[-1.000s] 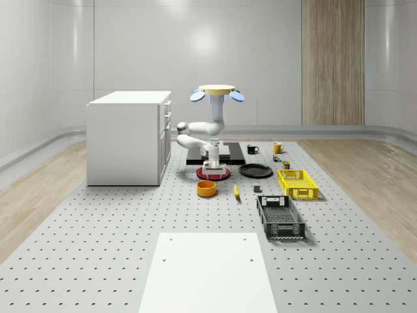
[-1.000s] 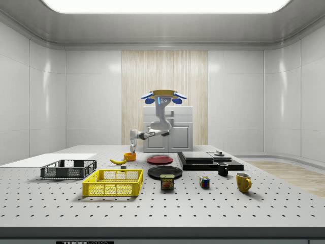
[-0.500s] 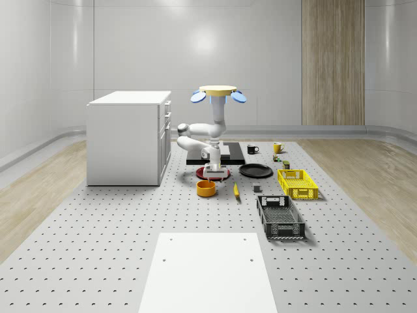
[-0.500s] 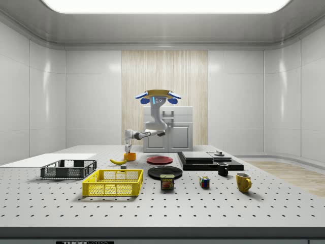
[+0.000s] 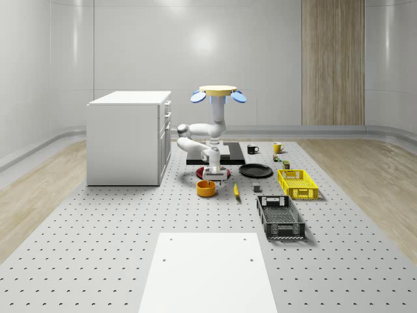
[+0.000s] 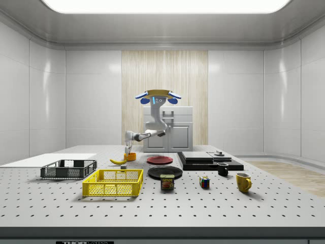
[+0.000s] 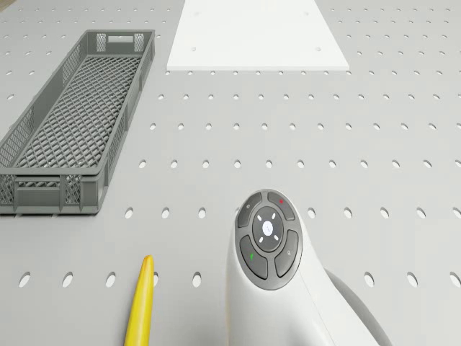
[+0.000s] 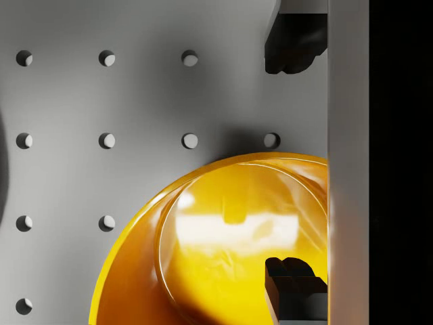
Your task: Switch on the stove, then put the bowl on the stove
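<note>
I hover the drone (image 5: 217, 91) over the red plate, hand (image 8: 292, 162) spread wide, straddling the rim of the bowl (image 5: 206, 188). Bowl sits on the desk (image 5: 104, 235), ungrasped, apart from the stove. Stove's switch state: can't tell. Lift and placement remain.

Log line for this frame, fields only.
drone: hovering above red plate | tool: open, over orange bowl rim | bowl: on table, not grasped

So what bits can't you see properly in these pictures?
- Stove: too small in the side view to tell if it is on.
- Bowl: wrist view, cut off by the edge and a grey bar.
- Banana: drone view, cut off by the edge.
</note>
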Motion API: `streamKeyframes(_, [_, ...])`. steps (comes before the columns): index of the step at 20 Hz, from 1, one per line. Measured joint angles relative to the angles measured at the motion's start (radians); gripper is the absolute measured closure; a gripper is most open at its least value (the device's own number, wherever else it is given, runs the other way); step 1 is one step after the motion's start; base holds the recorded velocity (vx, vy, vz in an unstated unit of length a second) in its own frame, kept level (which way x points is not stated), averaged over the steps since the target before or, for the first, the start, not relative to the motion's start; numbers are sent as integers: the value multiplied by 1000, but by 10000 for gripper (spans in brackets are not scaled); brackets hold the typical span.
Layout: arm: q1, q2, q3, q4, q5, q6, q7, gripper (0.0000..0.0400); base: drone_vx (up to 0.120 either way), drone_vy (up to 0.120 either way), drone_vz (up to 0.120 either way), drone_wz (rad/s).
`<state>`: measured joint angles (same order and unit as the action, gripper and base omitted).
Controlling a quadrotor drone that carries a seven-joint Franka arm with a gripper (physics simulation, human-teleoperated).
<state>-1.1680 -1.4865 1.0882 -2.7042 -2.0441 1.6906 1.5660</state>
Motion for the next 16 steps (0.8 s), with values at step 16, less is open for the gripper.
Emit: streamKeyframes(16, [-23, 27, -75, 42, -75, 25, 4, 46, 0, 0, 0, 0])
